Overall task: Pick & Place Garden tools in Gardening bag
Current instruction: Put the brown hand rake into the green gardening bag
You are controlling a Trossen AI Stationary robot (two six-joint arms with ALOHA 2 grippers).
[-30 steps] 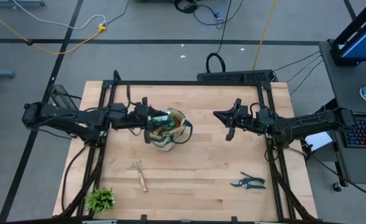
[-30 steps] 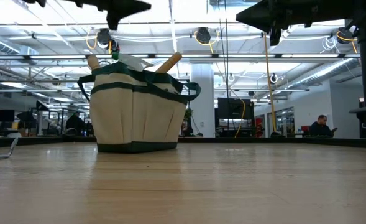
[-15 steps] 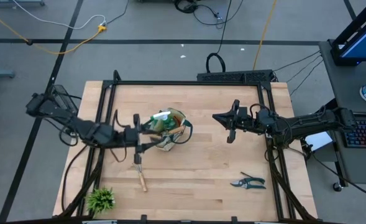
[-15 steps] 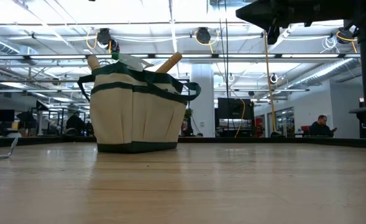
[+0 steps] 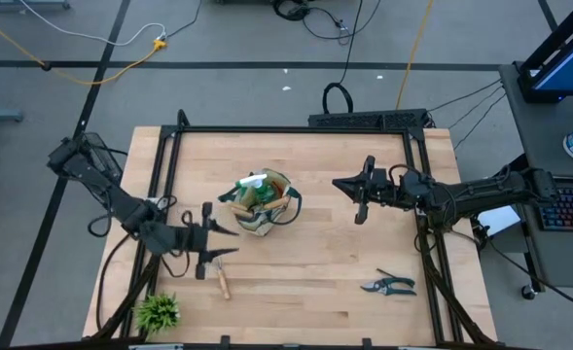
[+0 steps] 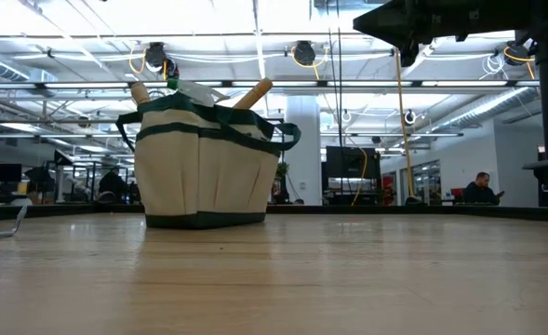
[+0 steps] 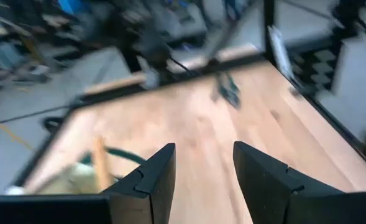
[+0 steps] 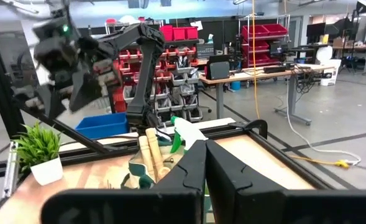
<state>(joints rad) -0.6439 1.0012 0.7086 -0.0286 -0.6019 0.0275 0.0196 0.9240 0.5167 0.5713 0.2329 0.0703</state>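
My left gripper (image 5: 211, 255) hangs with its two dark fingers (image 7: 150, 177) parted and nothing between them, still high and pointing nearly level rather than down at the small wooden-handled rake (image 5: 220, 274) that lies flat on the pale wooden table (image 5: 315, 282); I judge the gap is kept that wide so I can come down over the thin neck of the tool and close on it. Behind me and off to my outer side, near the table's front corner, the small leafy green plant in its white pot (image 5: 158, 312) stands apart from the job and I leave it be. Ahead of my left gripper, close by, sits the beige canvas gardening bag with dark green trim (image 5: 263, 204), upright with its mouth open; wooden handles (image 6: 252, 93) and a green spray bottle (image 5: 254, 182) already stick out of it, leaning on the rim, so the rake must go in beside them. Beyond the bag, well apart from it, my right gripper (image 5: 361, 190) waits in the air with its fingers pressed together and empty, pointing toward the bag. Nearer the front edge on that side, well clear of the right gripper, the dark pruning shears (image 5: 388, 285) lie flat on the wood, not yet collected.
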